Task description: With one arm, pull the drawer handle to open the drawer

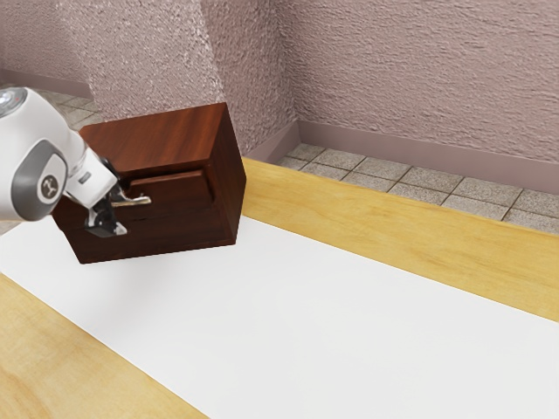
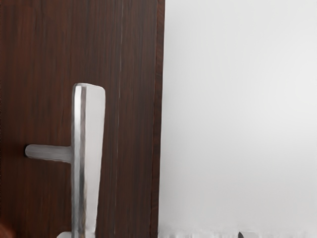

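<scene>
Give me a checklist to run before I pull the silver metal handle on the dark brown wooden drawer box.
1. Gripper at the silver metal bar handle: ok, right by it.
2. Hold on the handle: cannot tell.
3. Handle standing off the drawer front on its post: ok.
4. Drawer already started out: cannot tell.
5. Dark brown wooden box sitting flat on the white mat: ok.
</scene>
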`<act>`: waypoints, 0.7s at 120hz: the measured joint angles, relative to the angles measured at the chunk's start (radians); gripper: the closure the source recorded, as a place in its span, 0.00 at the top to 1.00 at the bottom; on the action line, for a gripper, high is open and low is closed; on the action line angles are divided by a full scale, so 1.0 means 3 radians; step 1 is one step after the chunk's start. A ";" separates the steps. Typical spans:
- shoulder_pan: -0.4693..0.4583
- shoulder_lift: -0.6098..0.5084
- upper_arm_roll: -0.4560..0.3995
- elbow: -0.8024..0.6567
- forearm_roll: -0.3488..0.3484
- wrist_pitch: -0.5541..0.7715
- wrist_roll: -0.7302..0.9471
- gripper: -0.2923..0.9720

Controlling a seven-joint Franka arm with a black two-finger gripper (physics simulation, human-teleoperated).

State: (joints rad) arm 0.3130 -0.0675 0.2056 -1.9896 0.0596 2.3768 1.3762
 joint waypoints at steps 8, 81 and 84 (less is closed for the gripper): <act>0.0020 -0.0037 -0.0001 -0.0037 0.0000 0.0000 0.0001 0.49; -0.0006 -0.0327 -0.0035 -0.0319 -0.0044 0.0015 0.0007 0.44; -0.0007 -0.0356 -0.0035 -0.0348 -0.0044 0.0015 0.0006 0.43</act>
State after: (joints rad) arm 0.3110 -0.1744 0.1950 -2.0940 0.0464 2.3814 1.3781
